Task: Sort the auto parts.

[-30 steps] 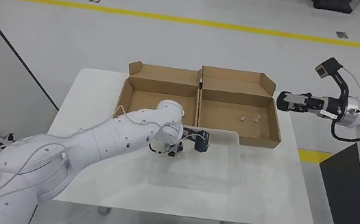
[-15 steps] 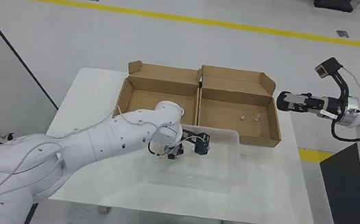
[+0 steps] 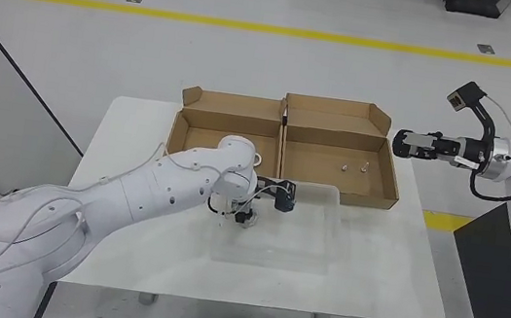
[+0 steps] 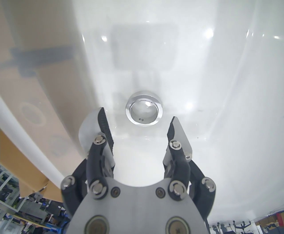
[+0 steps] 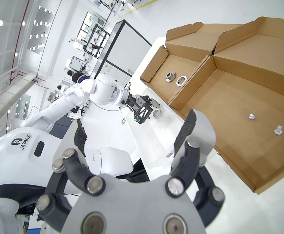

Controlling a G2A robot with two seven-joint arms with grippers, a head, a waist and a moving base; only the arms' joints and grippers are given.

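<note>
1. We are looking at the left gripper (image 4: 138, 117) hanging inside the clear tray (image 3: 320, 258) on the desk (image 3: 396, 277), its fingers spread wide and holding nothing.
2. The metal collar (image 4: 143, 108) is lying on the tray floor just past the fingertips, centred between them and touching neither. Its bore is facing the wrist camera, so the fingers are lining up across its outer wall.
3. The right gripper (image 3: 401, 142) is hanging high up at the desk's right edge, beside the right box, its fingers spread and empty too, so the left arm is by far the nearer one.
4. Behind the tray, the left box (image 3: 189, 142) is holding a flange (image 5: 170, 77) and a flat ring (image 5: 181, 80), and the right box (image 3: 385, 184) is holding two bolts (image 3: 343, 167).
5. We are judging the step in hand as the pickup of the collar. A short advance along the fingers' own line should bring it between them before they close, and the left box, with its ring-like parts, looks the likely home.
</note>
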